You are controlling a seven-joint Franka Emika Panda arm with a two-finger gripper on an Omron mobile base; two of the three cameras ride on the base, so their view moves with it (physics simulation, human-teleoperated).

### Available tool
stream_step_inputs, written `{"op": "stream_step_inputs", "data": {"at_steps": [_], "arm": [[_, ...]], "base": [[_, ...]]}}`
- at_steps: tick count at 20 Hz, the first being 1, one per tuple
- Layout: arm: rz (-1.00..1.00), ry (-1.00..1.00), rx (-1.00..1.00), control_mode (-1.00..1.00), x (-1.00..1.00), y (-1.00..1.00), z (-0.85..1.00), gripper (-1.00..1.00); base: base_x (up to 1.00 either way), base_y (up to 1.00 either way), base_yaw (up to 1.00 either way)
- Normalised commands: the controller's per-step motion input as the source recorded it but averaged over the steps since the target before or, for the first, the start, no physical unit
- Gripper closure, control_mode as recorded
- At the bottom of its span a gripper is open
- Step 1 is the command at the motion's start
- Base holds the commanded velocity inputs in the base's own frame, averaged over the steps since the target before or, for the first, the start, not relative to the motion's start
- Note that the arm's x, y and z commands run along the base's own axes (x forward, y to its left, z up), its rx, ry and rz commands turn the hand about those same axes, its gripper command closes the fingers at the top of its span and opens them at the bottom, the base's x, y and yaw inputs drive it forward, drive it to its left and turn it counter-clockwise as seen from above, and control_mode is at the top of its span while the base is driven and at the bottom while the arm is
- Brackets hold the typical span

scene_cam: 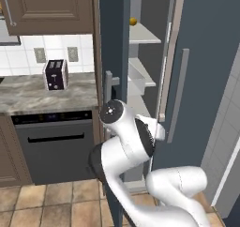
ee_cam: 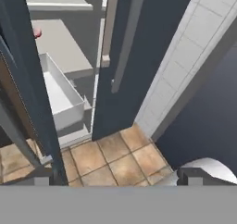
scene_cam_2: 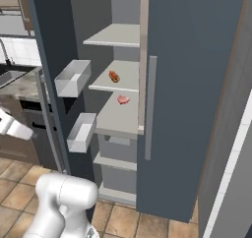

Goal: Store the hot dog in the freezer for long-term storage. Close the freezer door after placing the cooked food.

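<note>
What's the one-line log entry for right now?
hot dog: on freezer shelf, above pink meat | freezer door: open | claw: open, empty

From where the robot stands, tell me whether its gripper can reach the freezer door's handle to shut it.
Probably yes. The freezer door stands open beside the arm, its handle just above the elbow, with nothing between them; the open gripper holds nothing.

Arm (scene_cam: 129, 141) bent at elbow, folded low; claw (ee_cam: 118, 181) jaws wide apart, nothing between.
</note>
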Motion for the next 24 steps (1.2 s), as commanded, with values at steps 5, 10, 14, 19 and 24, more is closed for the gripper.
{"op": "stream_step_inputs", "data": {"at_steps": [5,10,14,19,24], "arm": [[-0.11,-0.34,-0.3,-1.0,0.65,0.77,0.01,-1.0],[-0.14,-0.17,-0.22,-1.0,0.73,0.5,0.0,-1.0],[-0.02,-0.16,-0.11,-1.0,0.74,0.21,0.02,-1.0],[-0.05,-0.03,-0.07,-1.0,0.43,0.1,-0.03,-1.0],[-0.14,-0.01,-0.02,-1.0,0.4,0.14,-0.14,-1.0]], "base": [[0.0,0.0,0.0],[0.0,0.0,0.0],[0.0,0.0,0.0],[0.0,0.0,0.0],[0.0,0.0,0.0]]}}
